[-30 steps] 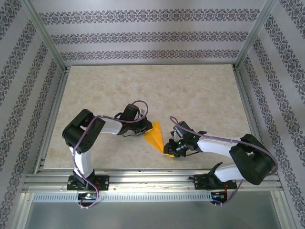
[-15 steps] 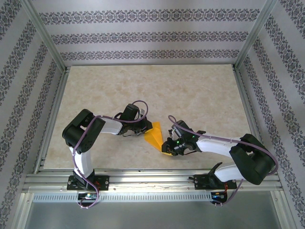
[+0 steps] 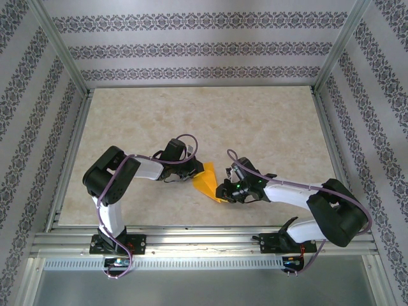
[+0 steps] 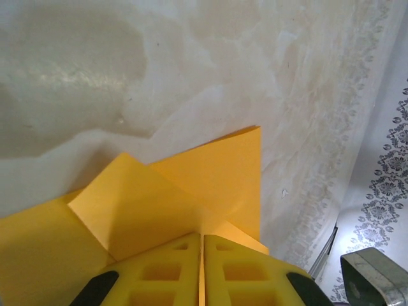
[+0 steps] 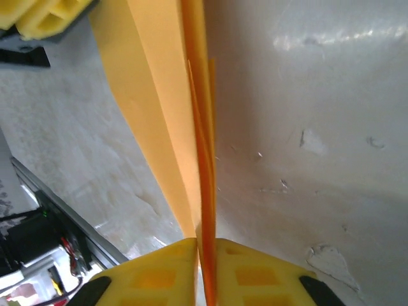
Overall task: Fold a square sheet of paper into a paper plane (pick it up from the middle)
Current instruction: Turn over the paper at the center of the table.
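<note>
The orange sheet of paper (image 3: 208,181), folded into layered triangular flaps, hangs between my two grippers just above the table near the front. My left gripper (image 3: 194,174) is shut on its left end; in the left wrist view the paper (image 4: 191,185) fans out from between the closed yellow fingers (image 4: 159,274). My right gripper (image 3: 224,191) is shut on the paper's near right end. The right wrist view shows the paper (image 5: 182,115) edge-on, several layers running up from the pinched fingers (image 5: 255,274) toward the left gripper's fingers (image 5: 44,16).
The beige marbled table top (image 3: 255,127) stretches wide behind the arms. An aluminium frame rail (image 3: 204,234) runs along the front edge, close below the paper. Patterned walls (image 3: 204,51) enclose the back and both sides.
My right gripper has moved a little up and left toward the left gripper, carrying its end of the paper along. The left gripper has stayed in place.
</note>
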Motion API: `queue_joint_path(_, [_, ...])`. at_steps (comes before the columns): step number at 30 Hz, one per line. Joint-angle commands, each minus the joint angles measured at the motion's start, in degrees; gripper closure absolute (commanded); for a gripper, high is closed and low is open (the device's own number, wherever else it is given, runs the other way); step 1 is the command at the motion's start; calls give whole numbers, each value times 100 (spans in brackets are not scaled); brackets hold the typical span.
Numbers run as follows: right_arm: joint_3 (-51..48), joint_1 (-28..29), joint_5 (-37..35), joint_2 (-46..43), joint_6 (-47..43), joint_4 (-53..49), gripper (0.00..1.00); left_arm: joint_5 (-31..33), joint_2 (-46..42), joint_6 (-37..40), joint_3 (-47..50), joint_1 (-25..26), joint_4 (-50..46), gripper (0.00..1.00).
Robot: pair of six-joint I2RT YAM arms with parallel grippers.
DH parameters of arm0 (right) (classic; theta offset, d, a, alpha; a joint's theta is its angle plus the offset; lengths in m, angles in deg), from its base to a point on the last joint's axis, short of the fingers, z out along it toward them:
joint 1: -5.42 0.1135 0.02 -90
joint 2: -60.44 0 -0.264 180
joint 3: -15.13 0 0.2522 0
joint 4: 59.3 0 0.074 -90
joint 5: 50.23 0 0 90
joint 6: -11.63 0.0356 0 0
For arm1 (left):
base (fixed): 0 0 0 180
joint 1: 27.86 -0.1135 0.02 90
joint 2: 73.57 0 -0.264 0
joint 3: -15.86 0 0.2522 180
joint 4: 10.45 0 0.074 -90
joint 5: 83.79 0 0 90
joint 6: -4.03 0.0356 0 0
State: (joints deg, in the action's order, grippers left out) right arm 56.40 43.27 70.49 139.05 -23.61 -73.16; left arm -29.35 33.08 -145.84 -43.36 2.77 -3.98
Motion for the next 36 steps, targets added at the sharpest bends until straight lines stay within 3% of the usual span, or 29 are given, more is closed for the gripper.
queue_joint_path(1, [-120, -91, 165, 47, 0, 433, 88, 145, -164, -59, 118, -99, -28, 85])
queue_joint_path(8, [-140, -238, 305, -129, -141, 436, 95, 132, -699, -15, 39, -94, 112, 74])
queue_joint_path(11, [-63, -328, 367, -441, -535, 181, 96, 433, -1164, 375, -61, -108, -427, 69])
queue_joint_path(14, [229, -413, -23, -911, -1179, -731, 97, 993, -1775, 1010, -292, -106, -1371, 67])
queue_joint_path(20, [1018, -428, -1727, -1919, -3019, -2776, 100, 2455, -3285, 2168, -523, -110, -2664, 56])
queue_joint_path(23, [1406, -414, -2706, -2123, -3430, -3471, 100, 3081, -4003, 2529, -432, -110, -2913, 39])
queue_joint_path(28, [2304, -302, -4525, -1677, -3695, -4745, 100, 3781, -4768, 3022, -151, -107, -3053, 1])
queue_joint_path(31, [2628, -257, -5230, -1328, -3612, -5079, 100, 4039, -4957, 3313, -121, -134, -3367, 0])
queue_joint_path(36, [3021, 61, -5987, -622, -3616, -5378, 100, 3923, -5024, 3675, -123, -215, -3791, 1])
